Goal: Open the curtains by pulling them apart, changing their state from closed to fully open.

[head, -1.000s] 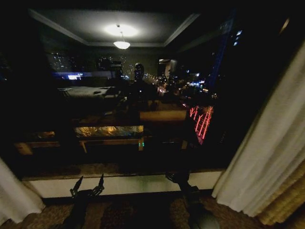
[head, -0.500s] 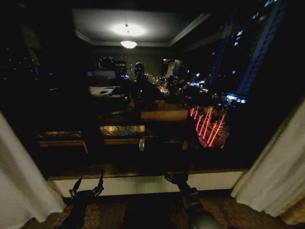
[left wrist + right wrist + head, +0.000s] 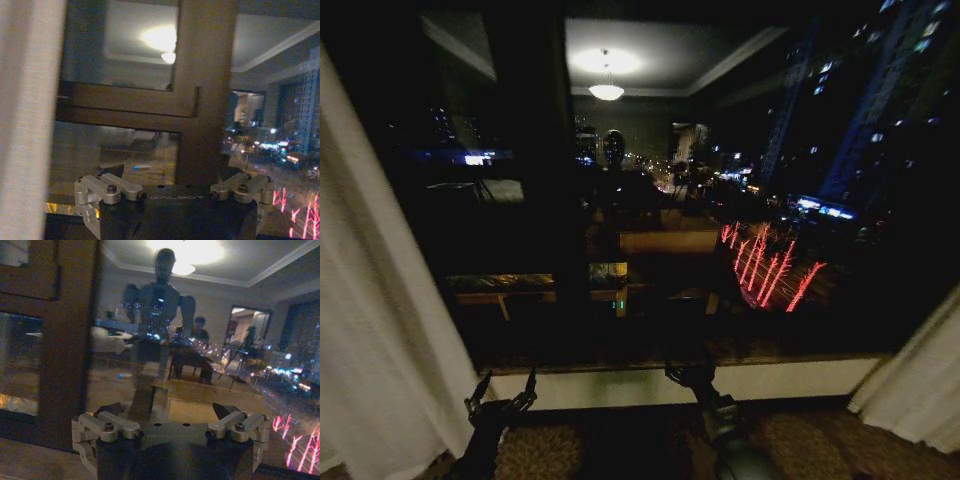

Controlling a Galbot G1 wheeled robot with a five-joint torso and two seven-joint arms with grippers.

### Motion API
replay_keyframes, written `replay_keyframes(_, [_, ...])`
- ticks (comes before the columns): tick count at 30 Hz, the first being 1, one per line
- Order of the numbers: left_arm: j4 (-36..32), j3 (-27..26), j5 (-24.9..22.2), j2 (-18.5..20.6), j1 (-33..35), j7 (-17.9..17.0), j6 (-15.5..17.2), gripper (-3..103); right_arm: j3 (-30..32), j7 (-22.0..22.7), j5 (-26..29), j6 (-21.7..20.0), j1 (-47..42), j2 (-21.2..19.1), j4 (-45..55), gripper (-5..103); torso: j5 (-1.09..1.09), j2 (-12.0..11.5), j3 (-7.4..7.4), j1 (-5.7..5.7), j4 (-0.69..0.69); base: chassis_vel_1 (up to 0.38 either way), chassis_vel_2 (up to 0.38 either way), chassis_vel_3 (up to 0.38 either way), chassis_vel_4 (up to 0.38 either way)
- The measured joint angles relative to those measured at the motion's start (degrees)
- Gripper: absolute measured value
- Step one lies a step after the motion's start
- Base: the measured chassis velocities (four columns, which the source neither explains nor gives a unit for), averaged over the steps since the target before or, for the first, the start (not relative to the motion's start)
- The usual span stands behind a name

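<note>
The curtains stand pulled apart. The left sheer cream panel [image 3: 380, 330] fills the left edge of the head view and shows again in the left wrist view [image 3: 25, 120]. The right panel [image 3: 920, 390] hangs at the lower right corner. Between them is a wide stretch of dark window glass [image 3: 720, 200] with room reflections and city lights. My left gripper [image 3: 503, 385] is low by the sill, just right of the left panel, open and holding nothing [image 3: 172, 175]. My right gripper [image 3: 685, 372] sits near the middle of the sill, also open and empty [image 3: 167, 412].
A pale windowsill [image 3: 620, 383] runs along the bottom of the window. A dark wooden mullion [image 3: 565, 200] splits the glass and stands close ahead of the left gripper [image 3: 205, 100]. Patterned carpet [image 3: 620, 450] lies under both arms.
The whole head view has swung leftward: the left panel now takes far more of the picture and the right panel has slid toward the corner. Both grippers keep their places and stay open.
</note>
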Motion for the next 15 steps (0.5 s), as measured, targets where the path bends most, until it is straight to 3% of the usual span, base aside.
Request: replay_keyframes(15, [0.3, -0.3, -0.1, 0.2, 0.7, 1.1, -1.3, 100, -0.1, 0.0, -0.7, 0.8, -1.0, 0.1, 0.0, 100, 0.0, 0.0, 0.0, 0.0, 0.0, 0.356, 0.362, -0.362, -0.35])
